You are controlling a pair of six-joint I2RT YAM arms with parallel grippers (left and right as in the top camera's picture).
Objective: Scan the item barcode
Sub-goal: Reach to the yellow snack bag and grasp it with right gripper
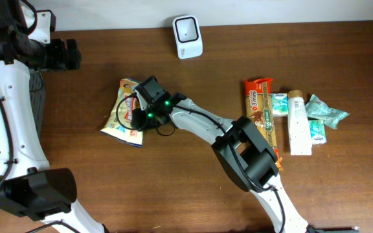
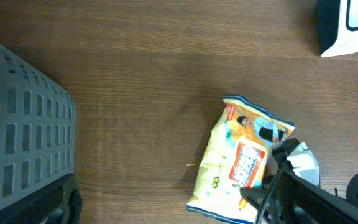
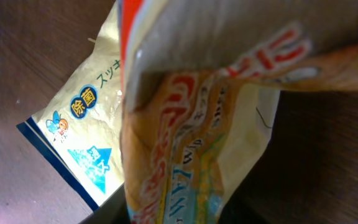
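Note:
A yellow bag of wet wipes lies on the brown table, left of centre. My right gripper [image 1: 145, 110] reaches over its right edge and is shut on it. In the right wrist view the bag [image 3: 185, 124] is folded up between the jaws and fills most of the picture. The left wrist view shows the bag [image 2: 229, 168] flat, with the right gripper [image 2: 278, 186] on its lower right corner. A white scanner [image 1: 188, 36] stands at the table's far edge. My left gripper [image 1: 70, 54] hangs open at the far left, apart from the bag. No barcode shows.
A grey basket [image 2: 17, 124] stands at the left, below my left wrist. Other items lie at the right: an orange-brown bar [image 1: 261, 110], a white tube [image 1: 298, 123] and teal packets [image 1: 326, 110].

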